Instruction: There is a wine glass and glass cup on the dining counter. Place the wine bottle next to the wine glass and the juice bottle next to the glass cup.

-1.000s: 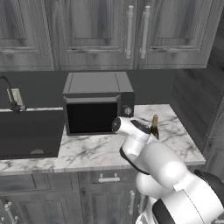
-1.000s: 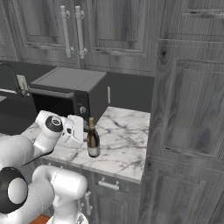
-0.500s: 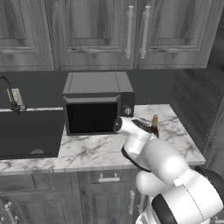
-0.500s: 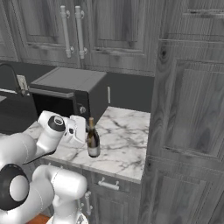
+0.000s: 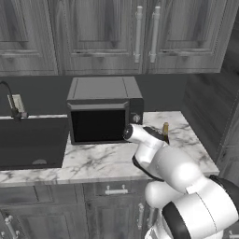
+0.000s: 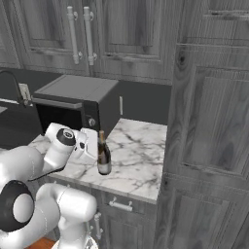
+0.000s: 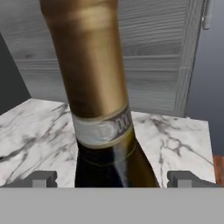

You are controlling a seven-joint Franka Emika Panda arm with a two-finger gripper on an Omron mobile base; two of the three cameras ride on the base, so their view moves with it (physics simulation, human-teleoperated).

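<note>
Wine bottle: the wine bottle (image 6: 103,154) stands upright on the marble worktop (image 6: 141,155), just right of the microwave (image 6: 78,104); in the left base view only its gold foil top (image 5: 165,129) peeks past the arm, at about 3 o'clock from the microwave's front.
Gripper: the gripper (image 7: 112,178) is spread wide, one dark fingertip (image 7: 41,178) at each side of the bottle's shoulder, both standing clear of the glass; nothing is pinched.
Hand view: the foil neck (image 7: 89,61) and pale neck band rise at 12 o'clock between the tips, very close to the camera.
Hand: in the right base view the white hand (image 6: 87,145) sits at 9 o'clock of the bottle, level with its neck and shoulder.
Surroundings: sink (image 5: 28,140) at 9 o'clock of the microwave; grey cabinets (image 5: 140,32) above; a tall cabinet (image 6: 209,121) at 3 o'clock of the bottle.
</note>
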